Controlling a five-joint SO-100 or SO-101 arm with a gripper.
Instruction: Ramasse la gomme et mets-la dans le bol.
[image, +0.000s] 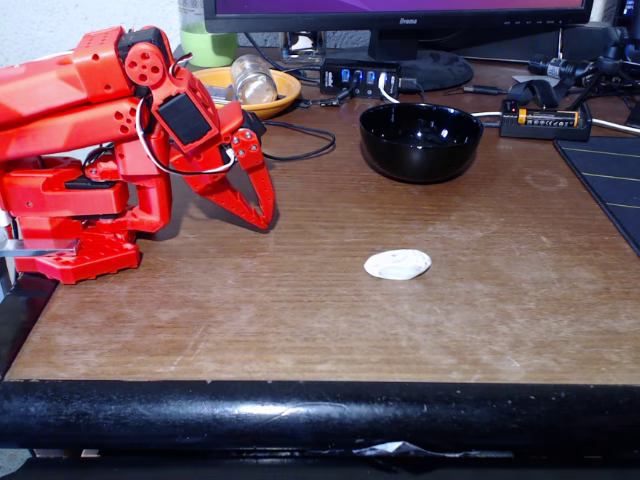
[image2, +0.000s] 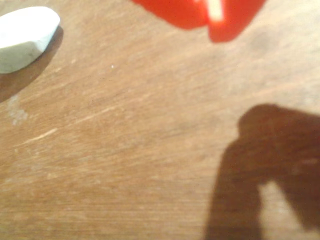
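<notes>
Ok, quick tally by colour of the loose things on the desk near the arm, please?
White: 1, the eraser
Black: 1, the bowl
Orange-yellow: 1, the dish
Clear: 1, the jar lying in that dish
Total: 4

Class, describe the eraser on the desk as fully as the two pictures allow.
The eraser is a small, flat, white oval with a slightly uneven outline and faint grey smudges. It lies flat on the brown wooden table, nearer the camera than the black bowl and apart from it. Nothing but the table touches it; the red gripper hangs well to its left in the fixed view. In the wrist view its matte, rubbery edge casts a shadow.
</notes>
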